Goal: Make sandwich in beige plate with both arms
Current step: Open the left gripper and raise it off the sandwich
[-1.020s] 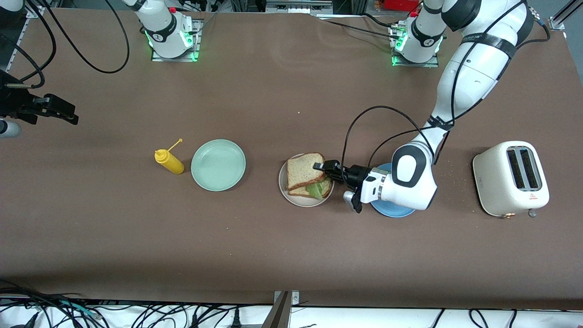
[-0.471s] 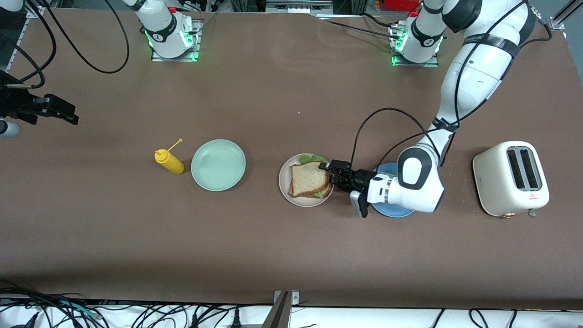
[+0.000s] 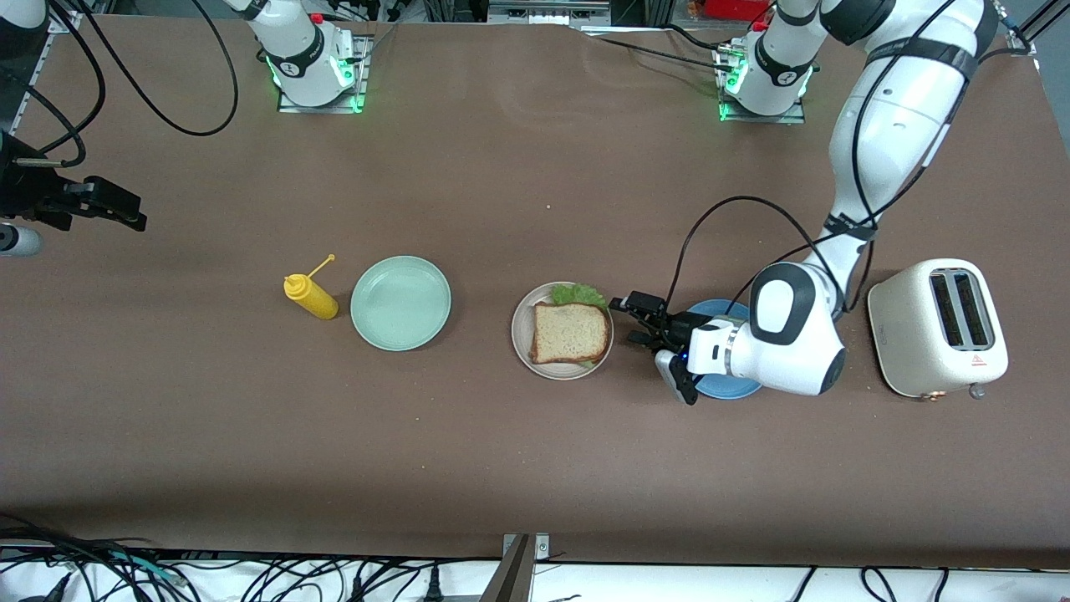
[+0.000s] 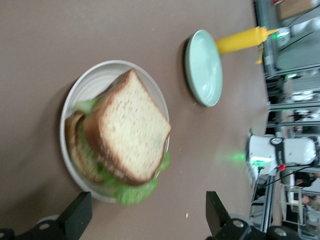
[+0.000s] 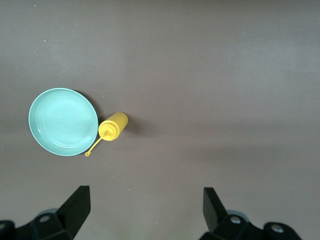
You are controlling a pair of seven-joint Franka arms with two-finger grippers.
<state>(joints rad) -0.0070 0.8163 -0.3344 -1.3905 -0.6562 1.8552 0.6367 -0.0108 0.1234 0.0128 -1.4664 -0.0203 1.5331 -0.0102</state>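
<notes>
Both bread slices (image 3: 571, 332) now stacked flat, left gripper (image 3: 639, 321) withdrawn, fingers apart

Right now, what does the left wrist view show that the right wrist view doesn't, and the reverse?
Only the left wrist view shows the sandwich: bread slices with lettuce leaf sticking out, lying on the beige plate. It also shows the right arm's base. The right wrist view adds nothing of its own except more bare table. Both show the mint-green plate with the yellow squeeze bottle beside it, and each camera's own open tool, left tool, right tool.
</notes>
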